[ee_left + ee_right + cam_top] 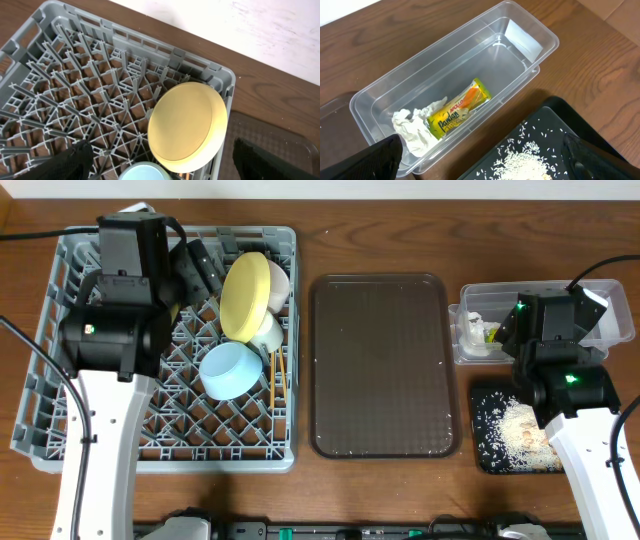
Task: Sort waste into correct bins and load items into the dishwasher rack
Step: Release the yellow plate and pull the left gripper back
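Observation:
The grey dishwasher rack [60, 410] holds the yellow plate [245, 295] on edge, the white bowl [268, 332], the light blue cup [230, 370] and the chopsticks [277, 375]. My left gripper [205, 270] hovers open just left of the plate. In the left wrist view the plate [187, 127] and cup [147, 172] lie below my gripper [165, 162], untouched by its fingers [75, 162]. My right gripper [482, 160] is open and empty over the clear tub [445, 47]. The wrapper [459, 114] and napkin [415, 130] lie in the tub. Food scraps [525, 162] lie in the black tray.
A large brown serving tray [383, 365] lies bare between the rack and the bins. The clear tub [620, 310] sits behind the black tray [485, 430] at the right. The rack's left half [90, 90] shows only pegs.

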Available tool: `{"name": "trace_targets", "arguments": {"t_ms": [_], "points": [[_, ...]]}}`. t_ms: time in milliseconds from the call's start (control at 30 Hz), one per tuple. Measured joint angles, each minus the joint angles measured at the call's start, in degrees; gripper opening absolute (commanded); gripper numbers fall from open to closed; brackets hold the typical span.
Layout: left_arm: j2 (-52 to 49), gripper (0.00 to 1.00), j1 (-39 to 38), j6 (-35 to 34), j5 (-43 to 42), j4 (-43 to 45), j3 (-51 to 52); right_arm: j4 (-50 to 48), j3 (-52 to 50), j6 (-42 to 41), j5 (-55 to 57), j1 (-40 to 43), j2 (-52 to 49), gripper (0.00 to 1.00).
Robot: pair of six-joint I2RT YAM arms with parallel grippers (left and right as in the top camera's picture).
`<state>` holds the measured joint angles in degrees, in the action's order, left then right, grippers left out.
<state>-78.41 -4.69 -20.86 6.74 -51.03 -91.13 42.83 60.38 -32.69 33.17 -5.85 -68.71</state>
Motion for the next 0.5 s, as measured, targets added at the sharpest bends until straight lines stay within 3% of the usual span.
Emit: {"name": "trace_targets", "arguments": {"t_ms": [500], "points": [[-0.1, 0.92, 0.0, -0.2, 0.0, 0.0, 0.0, 0.0, 0.0, 0.0, 0.0, 0.0, 0.0, 0.99]]}}
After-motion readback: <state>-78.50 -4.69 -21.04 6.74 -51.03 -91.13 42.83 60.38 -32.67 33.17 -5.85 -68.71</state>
